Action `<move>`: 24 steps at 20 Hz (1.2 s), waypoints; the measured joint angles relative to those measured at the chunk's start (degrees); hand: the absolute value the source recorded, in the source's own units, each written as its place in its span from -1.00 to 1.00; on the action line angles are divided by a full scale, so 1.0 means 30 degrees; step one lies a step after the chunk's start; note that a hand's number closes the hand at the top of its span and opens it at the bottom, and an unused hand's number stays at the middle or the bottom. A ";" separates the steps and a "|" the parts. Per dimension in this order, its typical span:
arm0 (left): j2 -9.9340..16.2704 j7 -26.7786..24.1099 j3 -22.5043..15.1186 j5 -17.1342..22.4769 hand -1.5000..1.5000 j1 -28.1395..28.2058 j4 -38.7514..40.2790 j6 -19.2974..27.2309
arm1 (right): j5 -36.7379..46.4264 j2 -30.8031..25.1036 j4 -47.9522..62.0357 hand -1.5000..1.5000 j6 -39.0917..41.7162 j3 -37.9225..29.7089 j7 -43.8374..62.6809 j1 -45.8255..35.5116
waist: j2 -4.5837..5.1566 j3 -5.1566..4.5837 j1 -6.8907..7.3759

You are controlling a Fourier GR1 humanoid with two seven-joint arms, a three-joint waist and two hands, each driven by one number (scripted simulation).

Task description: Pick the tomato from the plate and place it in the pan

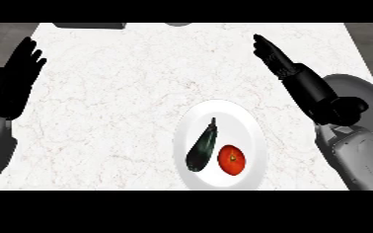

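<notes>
Round red tomato (232, 159) sits beside a dark eggplant (202, 145) on the white plate (251, 128) — both black hands, left (18, 81) and right (291, 71), straight-fingered, grasp nothing — a careless reach may nudge the eggplant; a pan partly shows at the right edge.

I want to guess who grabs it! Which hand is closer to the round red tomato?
Right. The right hand hovers up and to the right of the round red tomato. The left hand rests far off at the left edge.

We see a white marbled counter (124, 103) carrying a white plate (251, 133), which lies just left of and nearer than our right hand (291, 74), well right of our left hand (18, 79).
</notes>
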 measured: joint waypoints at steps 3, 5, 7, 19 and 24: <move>-0.0889 -0.0856 -0.0592 -0.0472 0.00 0.0937 -0.1299 0.0277 | 0.0067 0.0652 -0.0539 1.00 -0.0938 -0.0500 -0.0580 0.0992 | -0.0203 -0.0146 -0.0418; -0.1713 -0.1847 -0.1270 -0.0857 0.00 0.1392 -0.2090 0.0361 | 0.0066 0.1254 -0.1170 1.00 -0.2096 -0.0983 -0.1160 0.2069 | -0.0324 -0.0197 -0.0806; -0.2476 -0.2684 -0.1912 -0.1094 0.00 0.1717 -0.2557 0.0327 | 0.0977 0.1084 -0.1128 1.00 -0.3515 -0.1489 -0.1193 0.3096 | -0.0449 -0.0302 -0.1451; -0.5679 -0.6098 -0.5176 -0.3076 0.00 0.4306 -0.3601 0.0703 | 0.7381 0.1181 -0.7512 -1.00 -1.0294 0.0146 -0.2631 1.5140 | -0.0446 -0.0324 -0.1668; -0.6056 -0.6532 -0.5609 -0.3481 0.00 0.4612 -0.3616 0.0360 | 1.0638 -0.0067 -0.9735 -1.00 -1.0202 0.1258 0.0713 1.6327 | -0.0310 -0.0331 -0.1075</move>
